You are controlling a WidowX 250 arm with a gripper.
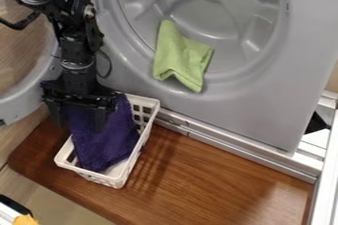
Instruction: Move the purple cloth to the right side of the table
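The black gripper point(80, 121) hangs at the left over a white basket, its fingers spread apart. A dark purple cloth point(109, 145) lies bunched in the white basket point(137, 158), its upper part rising between and behind the fingers and along the basket's far side. Part of the cloth is hidden by the gripper. The basket stands on the left part of the brown wooden table point(198, 179).
A green cloth point(180, 56) lies in the round recess of a grey washer-like panel point(264, 100) behind the table. Metal rails point(241, 152) run along the table's back edge. Something orange point(25, 219) is at the lower left corner.
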